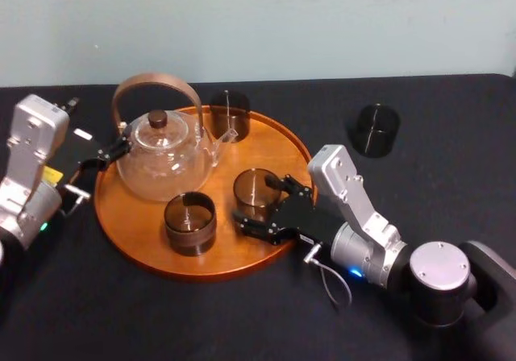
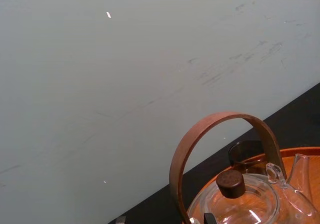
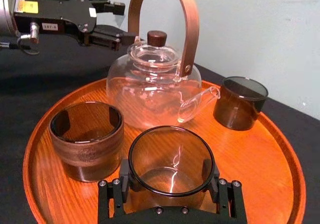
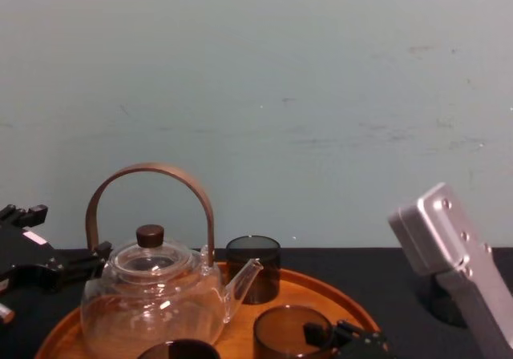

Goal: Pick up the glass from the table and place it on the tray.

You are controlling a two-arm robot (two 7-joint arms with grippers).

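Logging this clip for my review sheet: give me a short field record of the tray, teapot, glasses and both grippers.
tray: round, wooden, on the black table
teapot: on the tray, left part
held glass: over the tray's near right part
right gripper: closed on the held glass
front glass: upright on the tray
far glass: on the tray by its far rim
table glass: off the tray, to its right
left gripper: beside the teapot's left side
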